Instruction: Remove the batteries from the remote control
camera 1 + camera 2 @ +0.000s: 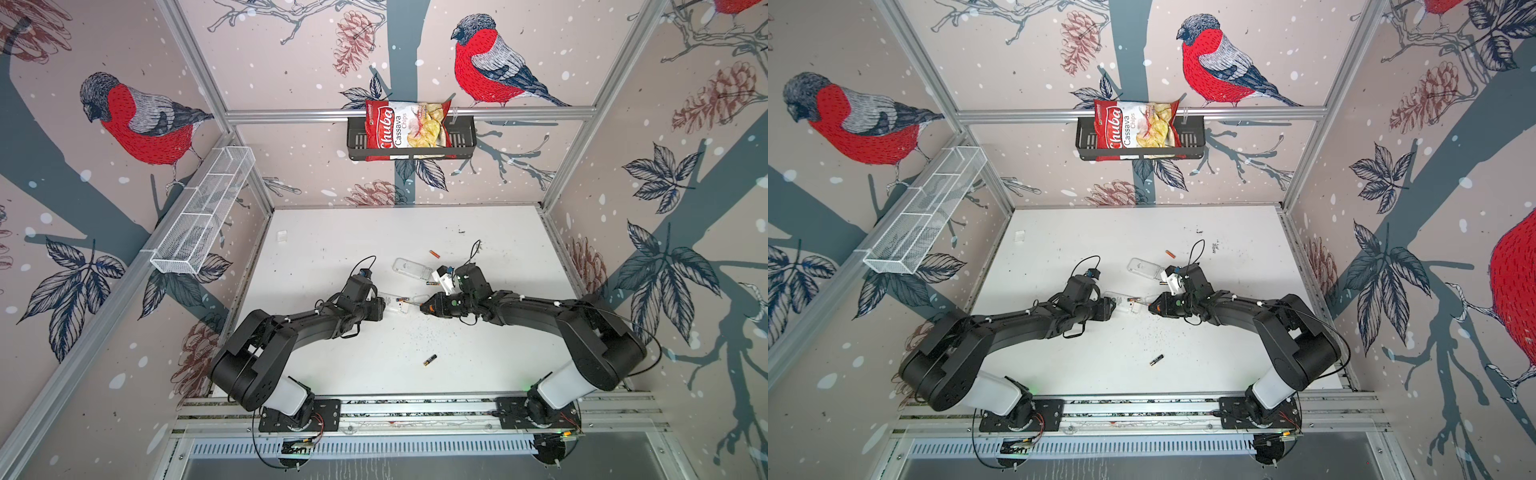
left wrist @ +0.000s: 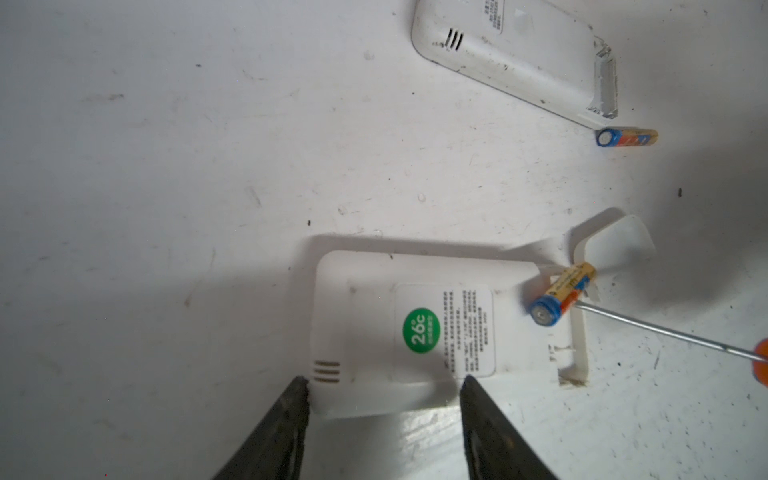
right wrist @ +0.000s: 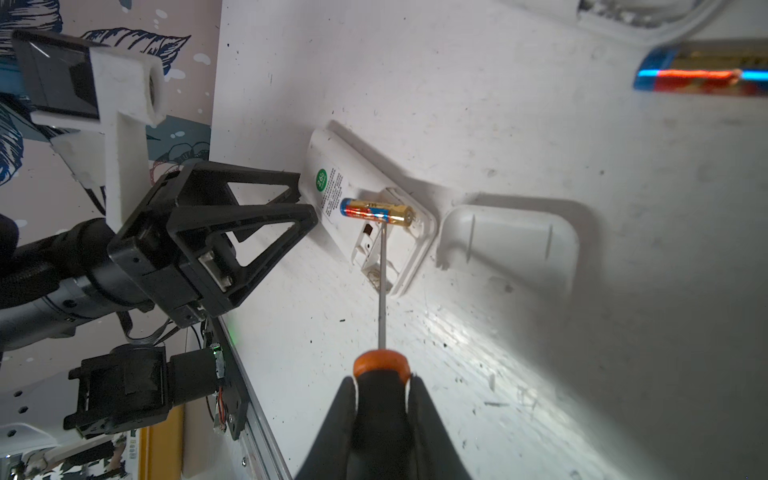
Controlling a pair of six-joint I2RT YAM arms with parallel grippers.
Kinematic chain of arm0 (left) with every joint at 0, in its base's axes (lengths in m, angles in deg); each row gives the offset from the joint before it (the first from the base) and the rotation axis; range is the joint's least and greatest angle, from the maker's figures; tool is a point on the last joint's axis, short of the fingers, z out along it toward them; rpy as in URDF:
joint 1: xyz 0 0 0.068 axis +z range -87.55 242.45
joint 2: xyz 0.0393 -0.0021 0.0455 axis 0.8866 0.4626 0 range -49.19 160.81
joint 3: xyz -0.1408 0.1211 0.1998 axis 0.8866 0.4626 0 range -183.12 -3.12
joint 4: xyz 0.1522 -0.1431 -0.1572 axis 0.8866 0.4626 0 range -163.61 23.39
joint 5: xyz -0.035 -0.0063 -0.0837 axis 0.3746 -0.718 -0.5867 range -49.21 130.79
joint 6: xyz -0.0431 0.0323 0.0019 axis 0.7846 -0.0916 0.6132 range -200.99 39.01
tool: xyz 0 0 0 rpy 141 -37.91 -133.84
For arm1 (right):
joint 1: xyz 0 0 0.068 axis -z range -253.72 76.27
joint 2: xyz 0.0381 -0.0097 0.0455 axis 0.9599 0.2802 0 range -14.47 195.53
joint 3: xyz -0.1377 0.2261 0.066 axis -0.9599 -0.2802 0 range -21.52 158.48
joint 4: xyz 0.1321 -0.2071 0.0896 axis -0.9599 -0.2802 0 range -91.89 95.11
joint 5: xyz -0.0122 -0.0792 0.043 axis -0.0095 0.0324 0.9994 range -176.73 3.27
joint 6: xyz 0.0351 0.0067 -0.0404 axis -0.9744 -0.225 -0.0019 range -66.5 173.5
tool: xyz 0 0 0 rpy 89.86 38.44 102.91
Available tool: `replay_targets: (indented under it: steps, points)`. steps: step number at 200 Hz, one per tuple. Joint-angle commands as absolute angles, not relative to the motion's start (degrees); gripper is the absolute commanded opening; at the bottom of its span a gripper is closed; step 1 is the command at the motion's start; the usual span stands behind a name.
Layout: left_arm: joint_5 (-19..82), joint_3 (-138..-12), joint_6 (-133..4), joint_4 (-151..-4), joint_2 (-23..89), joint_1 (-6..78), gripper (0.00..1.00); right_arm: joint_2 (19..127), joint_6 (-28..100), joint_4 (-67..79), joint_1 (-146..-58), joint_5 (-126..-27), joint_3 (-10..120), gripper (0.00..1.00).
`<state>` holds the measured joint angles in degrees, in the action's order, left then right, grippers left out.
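Battery [image 2: 561, 295] tilted out of remote [image 2: 374, 332], screwdriver [image 3: 381, 362] tip against it.
Left gripper [image 2: 384, 382] grasps remote, right gripper [image 3: 382, 382] clenches screwdriver; slipping tip may fling battery.

A white plastic remote control [image 2: 374, 316] lies face down on the bench [image 1: 332, 249], a green round sticker on its back and its battery bay uncovered. A blue-capped gold battery [image 2: 561, 299] sits half out of the bay, blue end over the remote's back. The loose white cover [image 2: 615, 245] lies just beside it. A second white remote [image 1: 411, 268] lies farther back, also uncovered, with a second blue-and-gold battery [image 2: 627, 137] by its open end. An orange battery [image 1: 434, 254] lies beyond, and a dark gold-ended battery [image 1: 429, 360] lies well apart, towards the front.
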<state>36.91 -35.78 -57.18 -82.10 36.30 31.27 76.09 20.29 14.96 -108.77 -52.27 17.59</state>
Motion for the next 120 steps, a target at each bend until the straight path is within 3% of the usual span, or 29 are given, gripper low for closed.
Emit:
replay_targets:
  steps: [1,85,120]
  points:
    - [37.0,-35.7,-57.6,-82.0,36.0,31.3,0.59,75.7,20.1,16.4,-108.4,-51.4,18.1,0.00]
    - [37.4,-36.7,-58.4,-80.8,34.9,31.2,0.61,74.2,20.7,15.7,-107.0,-51.8,17.4,0.00]
    - [38.8,-36.5,-58.6,-80.3,32.3,31.2,0.76,69.0,20.3,16.1,-104.6,-58.2,14.3,0.00]
